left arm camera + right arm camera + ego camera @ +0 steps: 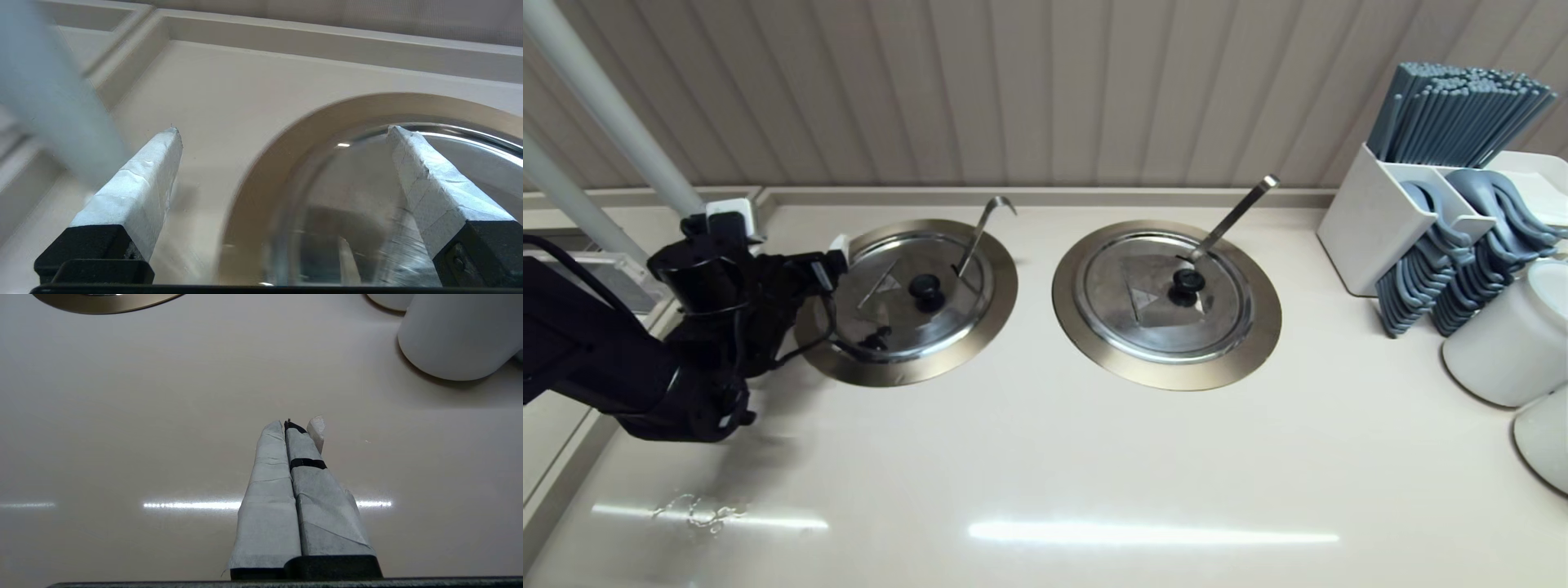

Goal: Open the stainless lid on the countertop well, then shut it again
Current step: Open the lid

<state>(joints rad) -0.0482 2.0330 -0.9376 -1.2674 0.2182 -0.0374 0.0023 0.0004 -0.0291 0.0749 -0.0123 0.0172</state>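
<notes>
The stainless lid (913, 296) lies flat on the left countertop well (1005, 282), with its black knob (925, 286) in the centre and the thin hook-ended ladle handle (984, 224) rising through its notch. My left gripper (829, 268) hovers at the well's left rim, open and empty. In the left wrist view this gripper (284, 130) straddles the rim: one finger is over the counter, the other over the lid (367, 196), with the bronze ring (261, 163) between them. My right gripper (292, 424) is shut over bare counter, outside the head view.
The twin lid (1164, 294) with a straight ladle handle (1233, 216) sits in the well to the right. A white caddy (1372, 216) of chopsticks and spoons and white cups (1503, 343) stand at far right. A white pole (605, 106) slants behind my left arm.
</notes>
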